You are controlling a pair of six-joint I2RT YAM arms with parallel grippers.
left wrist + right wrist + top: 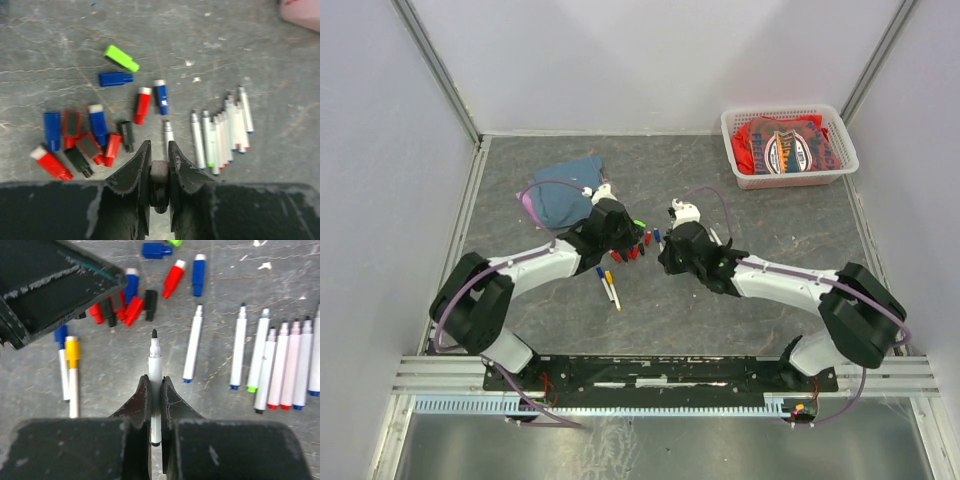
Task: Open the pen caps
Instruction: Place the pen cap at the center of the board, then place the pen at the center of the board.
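In the left wrist view my left gripper (159,145) is shut on a black pen cap (160,172), held a little above the table. Loose pen caps lie below it: a green one (121,58), a blue one (115,78), and a red, blue and black heap (80,142). My right gripper (155,380) is shut on an uncapped white pen (155,357) with a black tip that points away from it. In the top view the two grippers, left (620,232) and right (675,250), hang close together over the caps.
A row of uncapped white pens (280,365) lies to the right. Two capped pens, yellow (72,351) and blue (60,335), lie to the left. A blue cloth (565,190) sits behind the left arm. A white basket (788,145) stands at the back right.
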